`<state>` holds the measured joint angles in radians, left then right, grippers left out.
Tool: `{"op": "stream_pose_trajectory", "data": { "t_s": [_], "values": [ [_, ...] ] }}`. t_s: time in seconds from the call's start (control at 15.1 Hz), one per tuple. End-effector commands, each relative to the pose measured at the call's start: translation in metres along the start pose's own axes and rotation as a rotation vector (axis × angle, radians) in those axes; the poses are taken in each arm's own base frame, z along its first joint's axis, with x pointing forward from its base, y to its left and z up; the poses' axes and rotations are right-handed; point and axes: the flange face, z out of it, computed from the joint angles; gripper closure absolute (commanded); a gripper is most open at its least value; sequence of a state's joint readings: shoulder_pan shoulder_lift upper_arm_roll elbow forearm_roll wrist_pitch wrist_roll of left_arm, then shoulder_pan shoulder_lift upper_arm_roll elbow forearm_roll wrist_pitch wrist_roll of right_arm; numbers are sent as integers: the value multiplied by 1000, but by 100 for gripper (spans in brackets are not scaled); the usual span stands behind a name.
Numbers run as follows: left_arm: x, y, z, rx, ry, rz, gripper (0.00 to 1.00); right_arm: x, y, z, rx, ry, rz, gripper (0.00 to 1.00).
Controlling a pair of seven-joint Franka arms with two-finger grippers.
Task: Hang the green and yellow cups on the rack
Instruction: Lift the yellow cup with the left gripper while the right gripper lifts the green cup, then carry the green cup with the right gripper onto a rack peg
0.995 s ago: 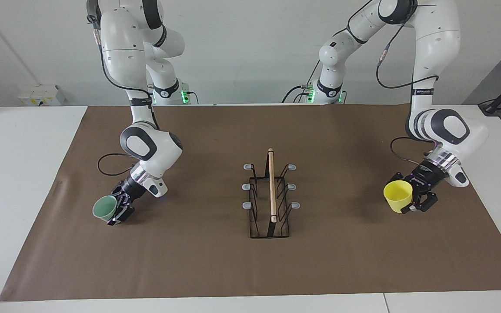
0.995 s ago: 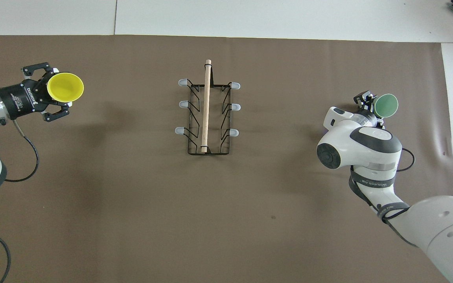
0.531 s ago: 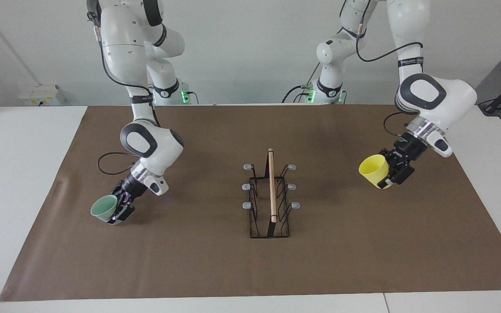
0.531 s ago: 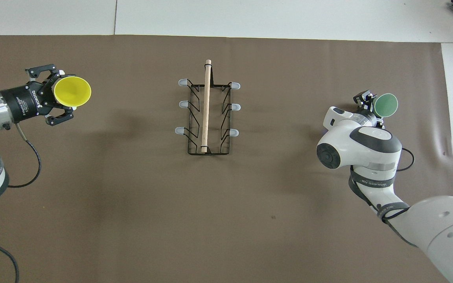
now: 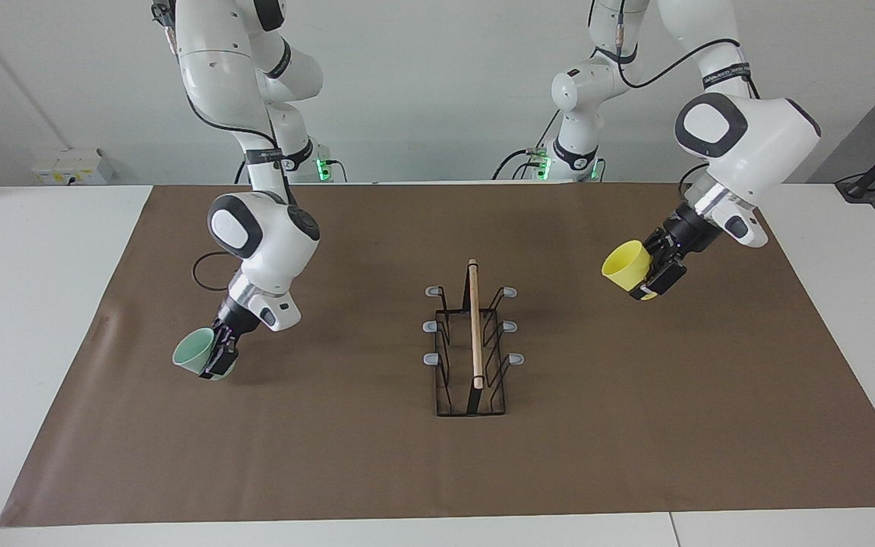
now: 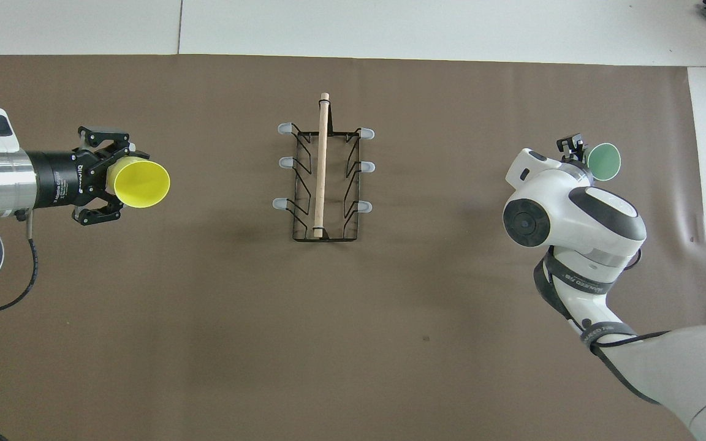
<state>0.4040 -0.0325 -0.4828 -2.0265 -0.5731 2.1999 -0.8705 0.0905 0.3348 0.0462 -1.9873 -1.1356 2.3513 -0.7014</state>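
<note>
The black wire rack (image 5: 474, 327) with a wooden rod along its top stands mid-table, its grey-tipped prongs bare; it also shows in the overhead view (image 6: 322, 165). My left gripper (image 5: 654, 279) is shut on the yellow cup (image 5: 624, 266) (image 6: 140, 182) and holds it tilted in the air over the mat toward the left arm's end, mouth turned toward the rack. My right gripper (image 5: 219, 357) is shut on the pale green cup (image 5: 194, 355) (image 6: 603, 161) and holds it tilted, low over the mat toward the right arm's end.
A brown mat (image 5: 377, 463) covers most of the white table (image 5: 27, 304). A white socket box (image 5: 73, 165) sits at the table's edge nearest the robots, at the right arm's end. Loose black cables hang from both wrists.
The left gripper has risen and carried the yellow cup toward the rack, turning its mouth that way. The right gripper has shifted the green cup slightly toward the rack.
</note>
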Motion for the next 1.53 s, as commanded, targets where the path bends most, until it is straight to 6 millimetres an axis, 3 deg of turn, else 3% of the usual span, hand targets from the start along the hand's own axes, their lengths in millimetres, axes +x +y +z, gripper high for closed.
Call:
{"op": "stream_pose_trajectory", "data": {
  "t_s": [0.0,0.27,0.66,0.93,1.26,1.46],
  "values": [
    [-30,-3,-8,100,84,7,100,1,6,-17,59,82,91,100],
    [-59,2,-3,208,191,34,100,-1,21,-53,142,219,277,100],
    [-81,12,-5,335,386,-2,100,-5,49,-116,284,476,551,100],
    [-68,18,-11,410,523,76,100,-1,60,-156,372,665,702,100],
    [-60,17,-15,458,647,149,100,-19,71,-203,474,899,888,100],
    [-49,17,-24,480,716,168,100,-27,75,-219,487,1024,950,100]
  ]
}}
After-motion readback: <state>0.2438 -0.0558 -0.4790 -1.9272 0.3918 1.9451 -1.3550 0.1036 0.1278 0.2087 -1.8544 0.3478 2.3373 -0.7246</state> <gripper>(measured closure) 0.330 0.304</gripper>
